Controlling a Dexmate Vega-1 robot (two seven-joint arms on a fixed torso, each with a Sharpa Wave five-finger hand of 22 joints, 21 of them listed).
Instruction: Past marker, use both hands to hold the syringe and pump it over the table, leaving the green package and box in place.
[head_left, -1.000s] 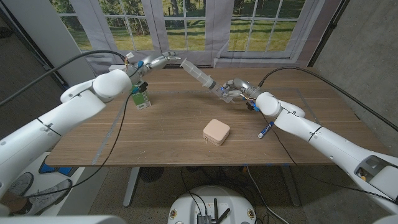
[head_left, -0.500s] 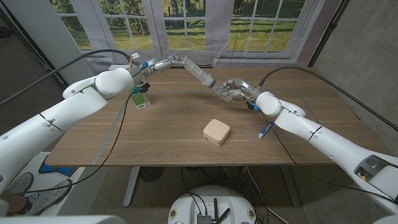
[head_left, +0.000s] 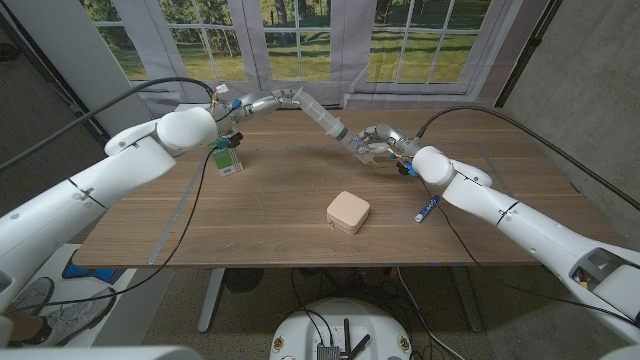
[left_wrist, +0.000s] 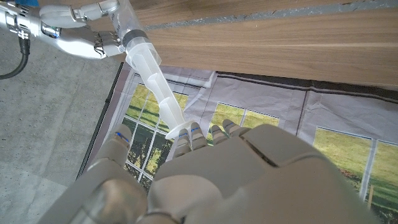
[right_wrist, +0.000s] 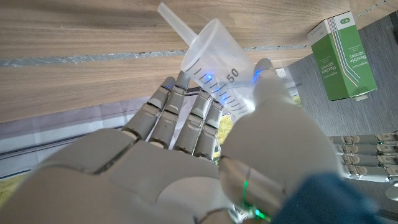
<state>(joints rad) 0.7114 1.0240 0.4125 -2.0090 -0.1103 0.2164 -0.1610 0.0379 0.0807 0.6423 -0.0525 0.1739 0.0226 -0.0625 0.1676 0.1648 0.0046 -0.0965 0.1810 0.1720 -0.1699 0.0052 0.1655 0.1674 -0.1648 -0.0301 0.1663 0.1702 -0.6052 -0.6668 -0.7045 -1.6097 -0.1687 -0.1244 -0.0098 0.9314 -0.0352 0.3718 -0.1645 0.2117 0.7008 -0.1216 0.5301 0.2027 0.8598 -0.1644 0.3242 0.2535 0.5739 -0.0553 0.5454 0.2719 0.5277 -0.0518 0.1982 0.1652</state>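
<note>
Wooden table (head_left: 270, 215) as ref. Beige box (head_left: 347, 212) near table's middle; green package (head_left: 229, 158) upright twd its left side, well apart from box. Clear syringe (head_left: 322, 117) up in air over table's far edge, tilted. Right hand (head_left: 372, 143) wrapped round barrel end; left hand (head_left: 272, 99) w/ fingertips (left_wrist: 186, 138) on plunger flange. Blue marker (head_left: 427, 208) flat just right of box.

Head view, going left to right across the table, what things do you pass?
green package → left hand → syringe → box → right hand → marker
</note>
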